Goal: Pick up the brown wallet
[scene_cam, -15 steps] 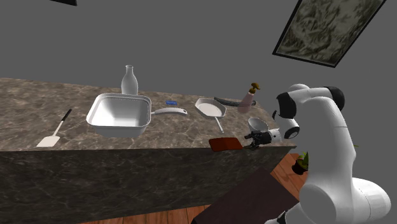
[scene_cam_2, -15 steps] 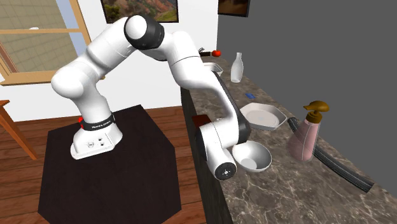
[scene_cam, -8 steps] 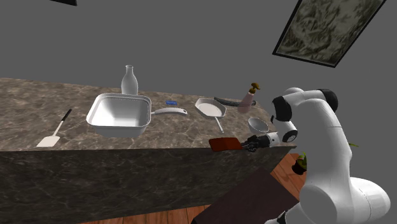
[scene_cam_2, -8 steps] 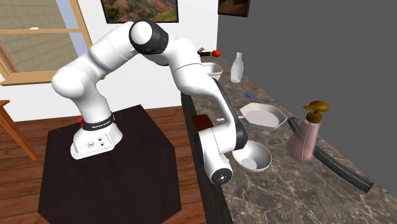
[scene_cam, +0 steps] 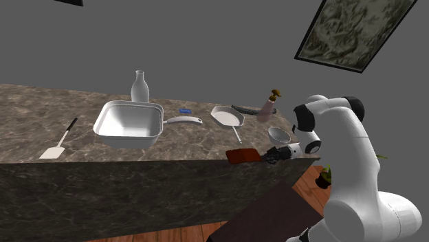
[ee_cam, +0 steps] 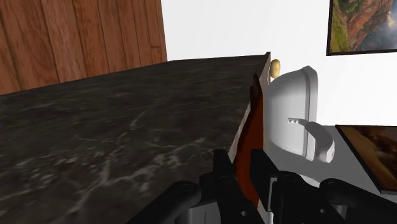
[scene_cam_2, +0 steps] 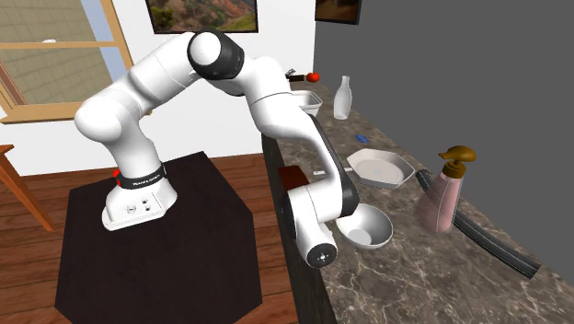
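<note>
The brown wallet is a flat reddish-brown piece lying at the front edge of the marble counter, partly overhanging it. My black gripper reaches it level from the shoulder view's right. In the wrist view the wallet stands edge-on between the two black fingers, and my gripper is shut on its near edge. In the second exterior view the wallet shows just beyond the white forearm, which hides the fingers.
A small white bowl sits right behind my hand, with a pink soap dispenser and a white frying pan further back. A white square basin, a bottle and a spatula lie toward the shoulder view's left.
My hand slid a little toward the wallet along the counter's edge, and the fingers went from wide apart to closed on it. The wallet lies where it did.
</note>
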Controlling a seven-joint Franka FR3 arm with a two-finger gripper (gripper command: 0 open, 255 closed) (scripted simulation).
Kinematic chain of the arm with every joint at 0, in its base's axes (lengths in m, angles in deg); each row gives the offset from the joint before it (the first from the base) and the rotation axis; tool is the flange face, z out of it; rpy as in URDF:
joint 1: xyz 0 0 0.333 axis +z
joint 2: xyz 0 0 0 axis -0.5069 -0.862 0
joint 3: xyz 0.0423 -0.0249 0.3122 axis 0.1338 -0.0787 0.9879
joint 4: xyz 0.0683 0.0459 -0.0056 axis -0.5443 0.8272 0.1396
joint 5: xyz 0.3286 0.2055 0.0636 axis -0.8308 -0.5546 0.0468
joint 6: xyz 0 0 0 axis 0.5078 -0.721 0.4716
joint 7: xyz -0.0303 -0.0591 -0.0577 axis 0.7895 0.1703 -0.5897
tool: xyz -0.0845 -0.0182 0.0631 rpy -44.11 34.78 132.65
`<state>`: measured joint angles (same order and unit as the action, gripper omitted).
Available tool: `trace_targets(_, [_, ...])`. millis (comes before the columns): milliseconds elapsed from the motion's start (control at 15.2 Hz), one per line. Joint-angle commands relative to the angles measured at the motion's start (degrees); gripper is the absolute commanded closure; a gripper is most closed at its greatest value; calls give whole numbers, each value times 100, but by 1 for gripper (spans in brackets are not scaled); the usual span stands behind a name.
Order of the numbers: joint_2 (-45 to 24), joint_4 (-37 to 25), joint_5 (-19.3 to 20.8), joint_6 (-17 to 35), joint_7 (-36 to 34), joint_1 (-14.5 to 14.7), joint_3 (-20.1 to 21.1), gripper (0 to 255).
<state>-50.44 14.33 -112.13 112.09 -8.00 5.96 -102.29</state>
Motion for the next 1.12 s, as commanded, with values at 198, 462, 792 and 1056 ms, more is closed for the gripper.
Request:
trace_targets(198, [224,29,47,-46,-180,60,-88,255])
trace_targets(462, [493,183,145,-107,-272,151,-206,255])
trace_targets(792, [823,350,270,-184,-404,264,-356,255])
trace_targets(1056, [964,414,323,-216,-466,313,-421,255])
